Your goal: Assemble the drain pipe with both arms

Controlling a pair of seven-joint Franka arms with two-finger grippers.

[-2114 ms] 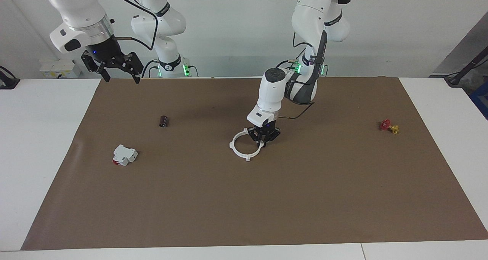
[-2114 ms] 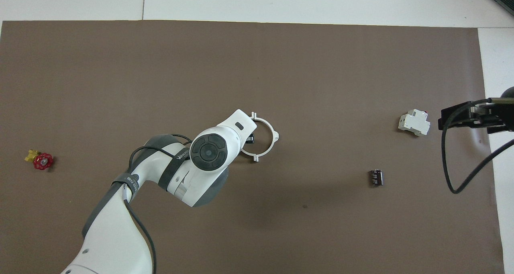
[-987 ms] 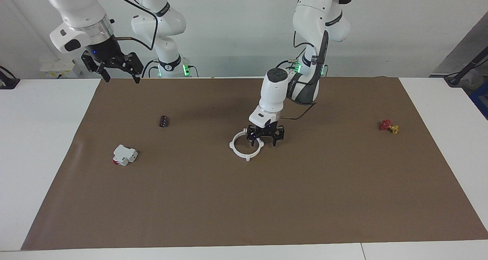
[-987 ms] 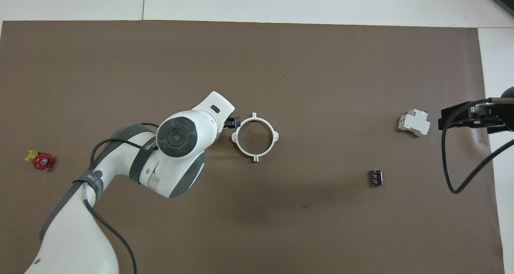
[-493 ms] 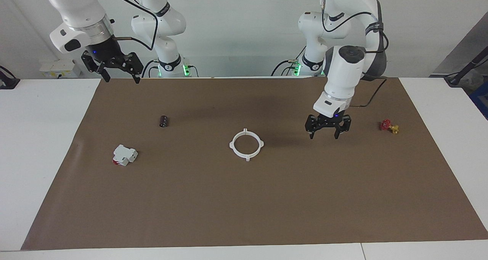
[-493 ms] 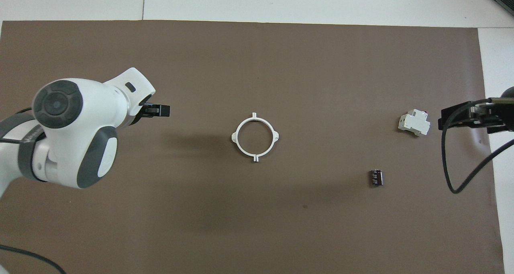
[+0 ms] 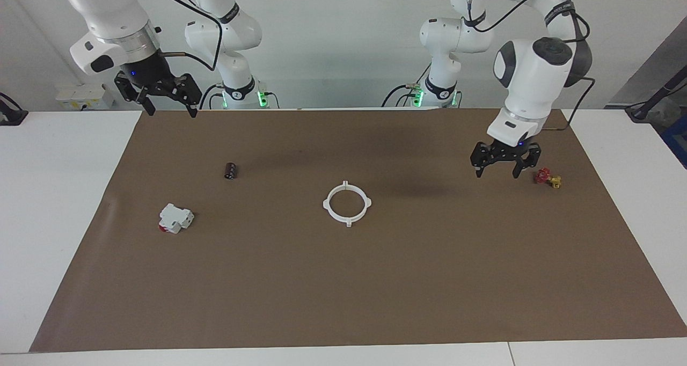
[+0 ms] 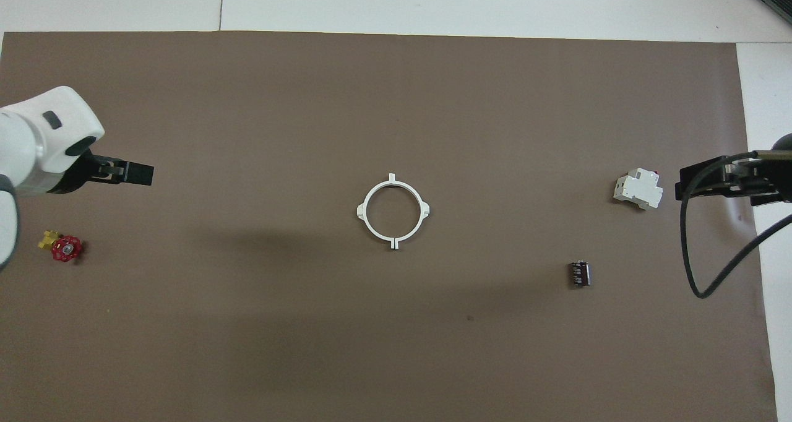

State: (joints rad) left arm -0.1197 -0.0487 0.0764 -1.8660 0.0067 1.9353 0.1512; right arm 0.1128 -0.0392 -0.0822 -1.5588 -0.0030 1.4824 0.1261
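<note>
Facing view: ring (image 7: 347,203) flat on mat (image 7: 343,301), mid-table, closed, 4 tabs out, looks assembled. Left gripper (image 7: 505,163) up over mat at left arm's end, near red valve (image 7: 547,177), fingers spread, empty. Right gripper (image 7: 160,95) raised over mat corner at right arm's end, spread, empty, waiting. Cylinder (image 7: 231,170) and white block (image 7: 175,218) well apart from ring.

Overhead view: ring (image 8: 393,210) whole, seams not readable. Left gripper (image 8: 127,172) near valve (image 8: 62,247), wrist and fingers visible. Right gripper (image 8: 721,180) beside block (image 8: 638,190).

Risks: half-seated joint popping apart if nudged; low left sweep clipping valve; right descent knocking block.
</note>
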